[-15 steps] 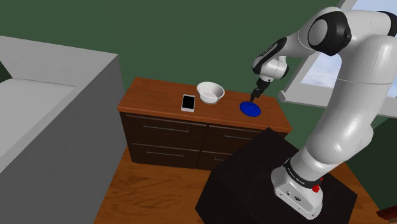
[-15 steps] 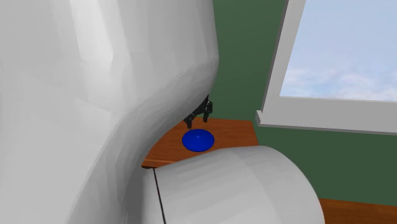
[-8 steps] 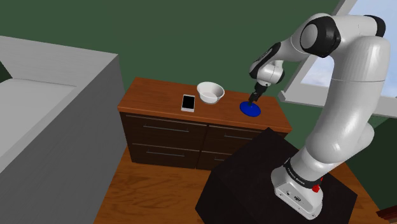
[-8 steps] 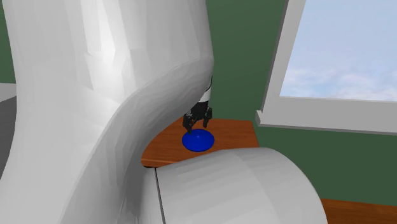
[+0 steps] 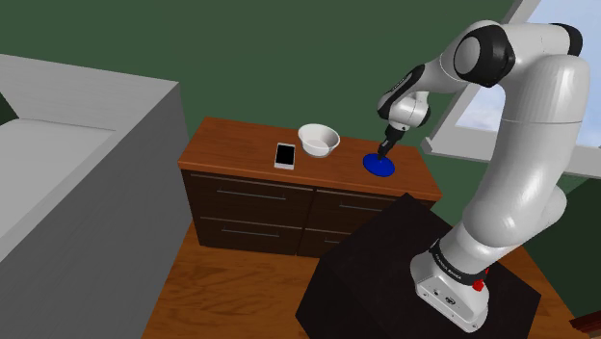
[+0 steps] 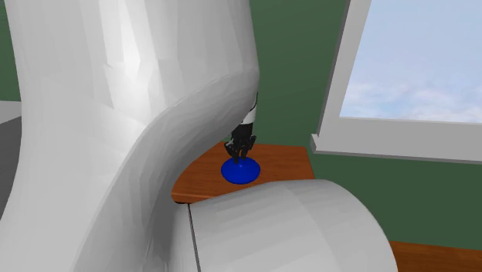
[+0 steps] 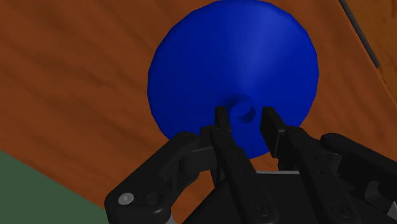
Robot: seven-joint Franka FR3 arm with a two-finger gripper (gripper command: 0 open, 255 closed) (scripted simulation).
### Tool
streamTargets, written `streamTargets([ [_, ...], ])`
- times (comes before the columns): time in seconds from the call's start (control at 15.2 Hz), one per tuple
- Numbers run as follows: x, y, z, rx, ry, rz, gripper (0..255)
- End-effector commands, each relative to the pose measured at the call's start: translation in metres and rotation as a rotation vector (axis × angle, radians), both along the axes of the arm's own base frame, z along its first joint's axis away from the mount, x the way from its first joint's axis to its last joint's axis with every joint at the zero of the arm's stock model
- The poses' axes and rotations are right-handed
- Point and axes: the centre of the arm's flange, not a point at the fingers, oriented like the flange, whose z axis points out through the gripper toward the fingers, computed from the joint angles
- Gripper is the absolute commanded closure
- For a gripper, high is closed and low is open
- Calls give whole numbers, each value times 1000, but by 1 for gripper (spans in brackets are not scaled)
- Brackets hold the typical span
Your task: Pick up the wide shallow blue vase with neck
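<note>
The blue vase (image 5: 380,166) is a wide, flat disc with a short neck in its middle. It stands on the brown dresser top (image 5: 241,144), near the end toward the shoulder view's right. My black gripper (image 5: 384,150) points down over its centre. In the wrist view the two fingertips (image 7: 221,118) stand on either side of the small neck (image 7: 242,109), not yet gripping it, with the blue body (image 7: 235,57) spread out beyond them. In the second exterior view the gripper (image 6: 241,151) stands partly open right above the vase (image 6: 241,173), which rests on the wood.
A white bowl (image 5: 319,140) and a phone (image 5: 285,154) lie on the dresser toward the shoulder view's left of the vase. A window sill (image 5: 462,149) juts out just right of the gripper. A grey block (image 5: 77,164) stands far left; my dark stand (image 5: 385,270) fronts the dresser.
The gripper came down over the vase's centre, then its fingers drew nearer together around the neck, not yet shut on it. The vase has not moved.
</note>
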Motion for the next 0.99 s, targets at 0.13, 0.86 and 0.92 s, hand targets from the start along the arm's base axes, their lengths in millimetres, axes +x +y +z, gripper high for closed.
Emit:
streamTargets([
  [0.13, 0, 1, 4, 1, 1, 0, 255],
  [0.86, 0, 1, 62, 1, 1, 0, 255],
  [0.92, 0, 1, 67, 1, 1, 0, 255],
])
